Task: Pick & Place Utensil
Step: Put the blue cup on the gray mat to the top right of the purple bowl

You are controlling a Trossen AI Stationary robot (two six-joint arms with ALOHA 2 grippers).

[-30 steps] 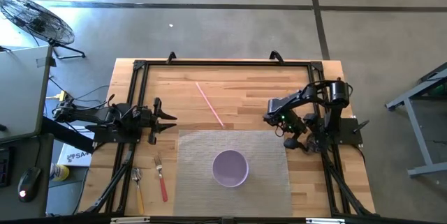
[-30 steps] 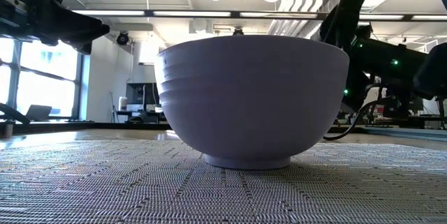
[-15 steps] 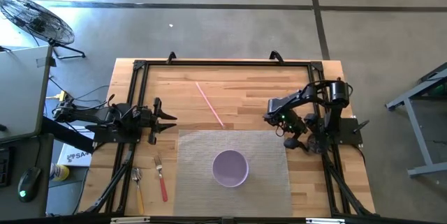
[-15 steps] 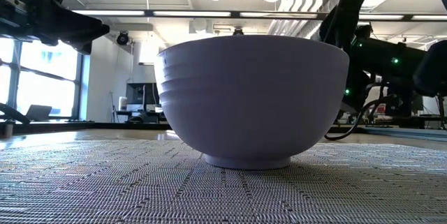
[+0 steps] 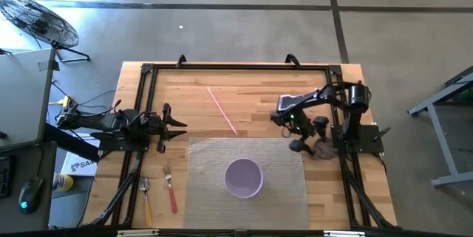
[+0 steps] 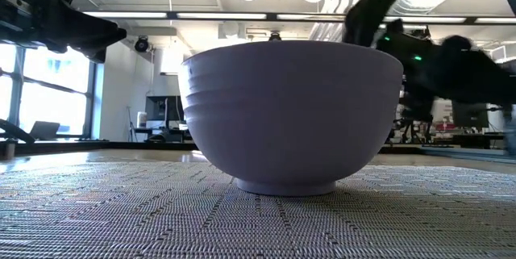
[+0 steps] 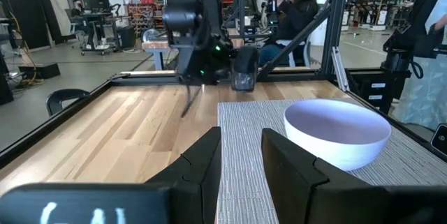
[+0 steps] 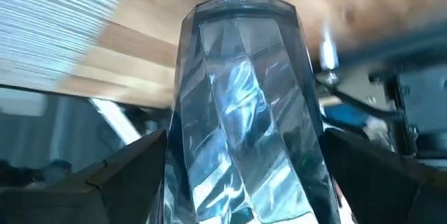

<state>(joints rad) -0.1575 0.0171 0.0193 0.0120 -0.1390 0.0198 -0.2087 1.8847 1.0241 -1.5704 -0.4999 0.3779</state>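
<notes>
A red-handled fork and a yellow-handled spoon lie flat on the wood left of the mat. A pink straw [image 5: 222, 111] lies on the table's far half, also in the left wrist view as the straw [image 7: 190, 102]. A purple bowl [image 5: 243, 178] stands on the grey mat [image 5: 207, 156]. My right gripper [image 5: 295, 142] is at the mat's far right corner, shut on a clear faceted glass [image 8: 241, 112]. My left gripper [image 5: 174, 123] waits open at the table's left, touching nothing. My right gripper pinches the glass between its two fingers, one finger [image 8: 133, 165] on each outer side of its wall [image 8: 183, 133]. In the left wrist view the fingers come from above, pointing down, and the glass [image 7: 243, 79] can't be seen standing below them. Whether its base is off the mat, I cannot tell.
The bowl [image 6: 290, 114] fills the low view, with the right arm [image 6: 451, 57] blurred behind it. A black frame [image 5: 148, 71] runs round the table's edges. Bare wood lies between the straw and the far edge. People [image 7: 297, 8] are in the room beyond the table.
My right arm has swung toward the table's left in the last half second, carrying the glass with it, and shows blurred. The left arm, bowl, fork, spoon and straw have kept still.
</notes>
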